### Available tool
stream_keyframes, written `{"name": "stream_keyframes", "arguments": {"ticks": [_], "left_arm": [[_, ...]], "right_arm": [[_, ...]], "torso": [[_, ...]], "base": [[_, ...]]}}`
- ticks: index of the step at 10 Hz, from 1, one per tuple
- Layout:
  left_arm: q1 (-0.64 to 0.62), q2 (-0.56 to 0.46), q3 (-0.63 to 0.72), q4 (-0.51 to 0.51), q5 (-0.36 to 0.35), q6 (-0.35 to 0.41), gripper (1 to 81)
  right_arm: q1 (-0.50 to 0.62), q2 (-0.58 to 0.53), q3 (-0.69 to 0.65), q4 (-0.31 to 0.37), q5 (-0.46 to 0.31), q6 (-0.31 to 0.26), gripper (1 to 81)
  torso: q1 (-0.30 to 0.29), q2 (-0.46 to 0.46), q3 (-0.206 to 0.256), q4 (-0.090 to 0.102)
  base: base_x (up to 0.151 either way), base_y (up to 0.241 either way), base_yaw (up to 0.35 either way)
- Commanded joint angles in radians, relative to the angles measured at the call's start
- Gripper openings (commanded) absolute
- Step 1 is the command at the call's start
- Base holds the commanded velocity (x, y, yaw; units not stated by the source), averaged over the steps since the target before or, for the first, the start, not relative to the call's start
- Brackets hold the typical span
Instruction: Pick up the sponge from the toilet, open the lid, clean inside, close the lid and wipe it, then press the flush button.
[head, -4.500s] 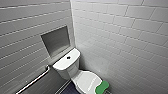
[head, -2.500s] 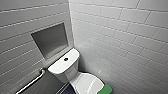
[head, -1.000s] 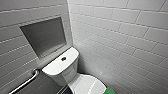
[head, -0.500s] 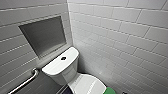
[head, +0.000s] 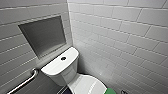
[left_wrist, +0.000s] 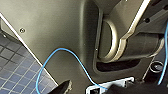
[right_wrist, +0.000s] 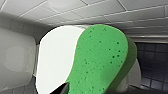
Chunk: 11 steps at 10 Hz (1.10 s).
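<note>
At lid (head: 87, 85) front — 1 sponge (right_wrist: 102, 62); on tank top — 1 flush btn (head: 63, 58); L claw (left_wrist: 97, 90), R claw (right_wrist: 90, 91) — grip can't tell.

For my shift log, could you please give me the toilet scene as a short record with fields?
toilet: white, in a tiled corner
lid: closed
sponge: green, at the lid's front end
flush button: dark, middle of the tank top
grab bar: metal, on the wall beside the tank
niche: grey recess in the wall above the tank
</note>
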Motion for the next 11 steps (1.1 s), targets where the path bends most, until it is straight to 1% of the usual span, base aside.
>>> {"name": "stream_keyframes", "arguments": {"ticks": [1, 2, 3, 4, 5, 6, 7, 8, 9, 11], "left_arm": [[0.012, -0.003, 0.006, 0.006, 0.073, 0.004, 81.1], [0.012, -0.002, 0.006, 0.006, 0.073, 0.004, 81.1], [0.012, -0.002, 0.006, 0.006, 0.073, 0.004, 81.1], [0.012, -0.002, 0.006, 0.005, 0.073, 0.002, 81.1], [0.012, -0.003, 0.006, 0.005, 0.073, 0.002, 81.1], [0.012, -0.002, 0.005, 0.005, 0.071, 0.002, 81.1], [0.012, 0.000, 0.003, 0.005, 0.071, 0.002, 81.1], [0.012, 0.000, -0.001, 0.005, 0.071, 0.002, 81.1], [0.012, 0.001, -0.008, 0.005, 0.071, 0.002, 81.1], [0.012, 0.009, -0.027, 0.003, 0.071, 0.002, 81.1]], "right_arm": [[0.096, -0.029, 0.010, 0.008, -0.031, 0.016, 81.1], [0.095, -0.028, 0.009, 0.008, -0.031, 0.019, 81.1], [0.096, -0.020, 0.013, 0.008, -0.031, 0.027, 81.1], [0.093, -0.003, 0.012, 0.007, -0.031, 0.028, 81.1], [0.082, 0.014, 0.006, 0.005, -0.031, 0.028, 81.1], [0.078, 0.026, -0.003, 0.004, -0.033, 0.028, 81.1], [0.078, 0.029, -0.005, 0.007, -0.031, 0.028, 81.1], [0.078, 0.029, -0.003, 0.008, -0.031, 0.034, 81.1], [0.081, 0.027, -0.006, 0.007, -0.023, 0.049, 81.1], [0.100, 0.014, 0.000, 0.005, -0.020, 0.069, 81.1]], "torso": [[-0.001, 0.002, -0.027, 0.000], [0.014, -0.023, -0.031, 0.000], [0.018, -0.029, -0.036, 0.000], [0.023, -0.037, -0.051, 0.000], [0.023, -0.037, -0.080, 0.000], [0.023, -0.038, -0.132, 0.000], [0.024, -0.038, -0.130, 0.000], [0.024, -0.038, -0.105, 0.000], [0.024, -0.037, -0.120, 0.000], [0.024, -0.037, -0.130, 0.000]], "base": [[0.000, 0.000, 0.000], [0.000, 0.000, 0.000], [0.000, 0.000, 0.000], [0.000, 0.000, 0.000], [0.000, 0.000, 0.000], [0.000, 0.000, 0.000], [0.000, 0.000, 0.000], [0.000, 0.000, 0.000], [0.000, 0.000, 0.000], [0.000, 0.000, 0.000]]}}
